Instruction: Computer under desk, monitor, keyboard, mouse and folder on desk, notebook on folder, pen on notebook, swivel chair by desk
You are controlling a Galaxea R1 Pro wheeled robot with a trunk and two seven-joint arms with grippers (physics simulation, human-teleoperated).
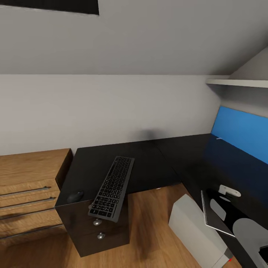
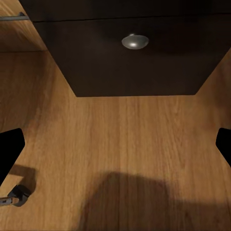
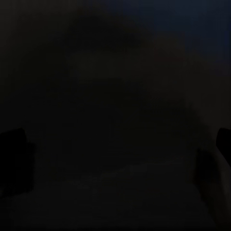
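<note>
The black keyboard [image 1: 111, 190] lies slanted on the left wing of the black desk [image 1: 149, 163], its near end overhanging the front edge. The mouse [image 1: 75, 196] sits left of it at the desk corner. The light grey computer [image 1: 195, 227] stands on the floor by the inner corner. The dark notebook [image 1: 213, 212] lies on the right wing, with a short white stick, apparently the pen [image 1: 229, 191], beyond it. My left gripper [image 2: 115, 144] is open above the floor, facing the drawer unit [image 2: 139, 67]. My right gripper [image 3: 118, 154] is open over a dark surface. Monitor, folder and swivel chair are out of view.
A light wooden dresser [image 1: 26, 186] adjoins the desk on the left. A blue wall panel [image 1: 242, 130] runs behind the right wing, under a white shelf [image 1: 238, 82]. My right arm [image 1: 247, 230] reaches over the desk at the lower right. Wooden floor [image 1: 152, 227] lies between the drawers and the computer.
</note>
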